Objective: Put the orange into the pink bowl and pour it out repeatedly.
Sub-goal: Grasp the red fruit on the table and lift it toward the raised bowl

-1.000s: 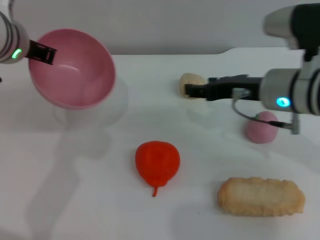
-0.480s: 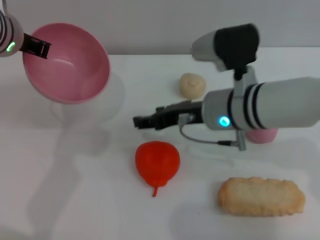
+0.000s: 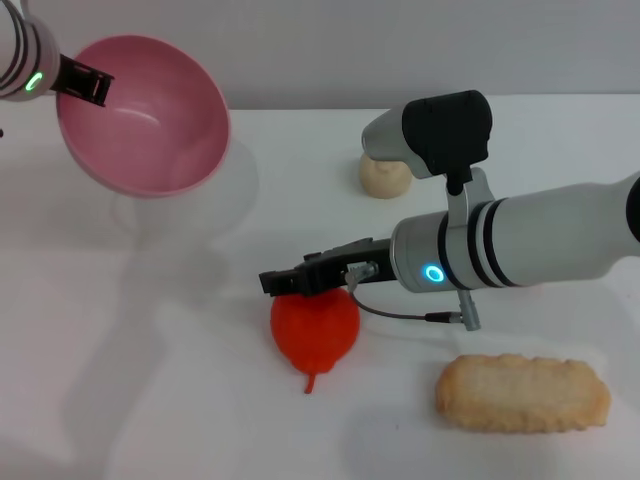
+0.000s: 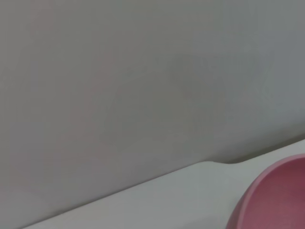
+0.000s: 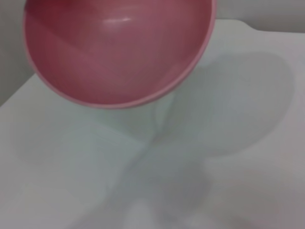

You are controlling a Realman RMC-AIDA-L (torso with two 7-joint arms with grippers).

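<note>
The right pincer (image 3: 278, 283) is reaching low over the desk (image 3: 150, 400), its tip touching the orange's (image 3: 314, 328) far edge, though I cannot tell how far its jaws are parted. The left pincer (image 3: 85, 85) is clamping the rim of the empty pink bowl (image 3: 140, 115), lifted and tilted, up-left of the orange. A beige bun (image 3: 385, 176) is sitting behind the orange, partly hidden by the right arm, and a biscuit (image 3: 522, 393) is lying to its right.
</note>
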